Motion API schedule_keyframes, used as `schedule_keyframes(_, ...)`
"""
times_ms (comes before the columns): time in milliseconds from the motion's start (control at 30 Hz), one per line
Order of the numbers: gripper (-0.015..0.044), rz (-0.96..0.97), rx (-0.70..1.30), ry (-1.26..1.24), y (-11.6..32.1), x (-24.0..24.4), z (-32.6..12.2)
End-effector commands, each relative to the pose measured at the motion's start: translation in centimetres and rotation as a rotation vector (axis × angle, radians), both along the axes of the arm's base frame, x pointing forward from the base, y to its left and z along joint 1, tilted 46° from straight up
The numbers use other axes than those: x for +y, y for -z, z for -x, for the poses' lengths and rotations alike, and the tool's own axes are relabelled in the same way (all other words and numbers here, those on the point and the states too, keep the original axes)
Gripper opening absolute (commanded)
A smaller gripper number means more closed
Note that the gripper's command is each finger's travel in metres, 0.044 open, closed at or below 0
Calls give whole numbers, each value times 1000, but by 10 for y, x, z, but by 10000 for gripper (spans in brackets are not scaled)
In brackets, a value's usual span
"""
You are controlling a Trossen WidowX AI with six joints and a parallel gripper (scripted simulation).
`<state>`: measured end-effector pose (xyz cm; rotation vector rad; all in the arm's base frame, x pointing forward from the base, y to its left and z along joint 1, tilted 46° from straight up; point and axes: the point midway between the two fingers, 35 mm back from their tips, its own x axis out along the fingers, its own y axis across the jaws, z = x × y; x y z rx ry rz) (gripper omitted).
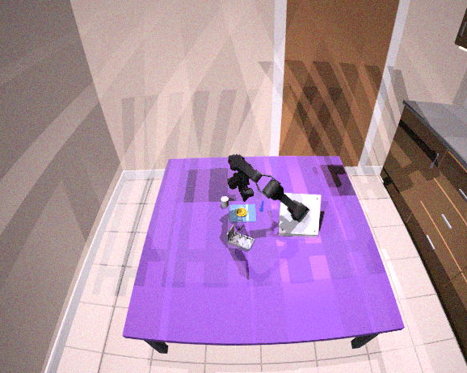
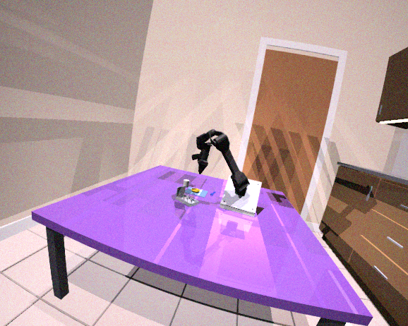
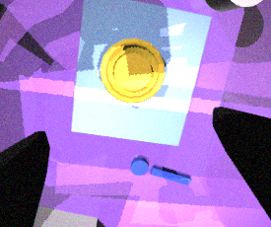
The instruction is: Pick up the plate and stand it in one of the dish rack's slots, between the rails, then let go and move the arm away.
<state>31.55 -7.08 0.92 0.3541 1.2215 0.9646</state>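
The yellow round plate (image 1: 241,211) (image 2: 195,190) (image 3: 133,70) lies flat on a light blue mat (image 1: 250,218) (image 2: 202,193) (image 3: 127,123). My gripper (image 1: 247,198) (image 2: 200,172) (image 3: 132,127) is open and empty, raised above the table with its fingers pointing down. In the wrist view the plate shows beyond the fingertips, in the upper middle. The small grey dish rack (image 1: 241,240) (image 2: 187,202) stands beside the mat, on its near side in the top view, with no plate in it. Its slots are too small to tell apart.
A white cup (image 1: 225,202) (image 2: 186,182) stands past the mat's left edge in the top view. Small blue pieces (image 1: 262,206) (image 2: 212,193) (image 3: 170,175) lie on the other side of the mat. The arm's white base board (image 1: 313,224) (image 2: 253,197) is farther right.
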Motion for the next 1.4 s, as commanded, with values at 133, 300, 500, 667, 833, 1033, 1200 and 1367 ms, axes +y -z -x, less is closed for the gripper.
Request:
schedule_keyframes(133, 400, 90, 210, 118, -21, -21, -9)
schedule_keyframes(300, 400, 97, 227, 128, -23, -22, -9)
schedule_keyframes(500, 400, 100, 228, 130, 20, 19, -12)
schedule_keyframes(667, 400, 92, 225, 128, 56, 61, -4)
schedule_keyframes(833, 400, 92, 225, 128, 55, 63, -5)
schedule_keyframes(1033, 400, 92, 225, 128, 62, 69, -5)
schedule_keyframes(1200, 400, 93, 225, 128, 68, 75, -5)
schedule_keyframes(1367, 400, 92, 225, 128, 74, 80, -5)
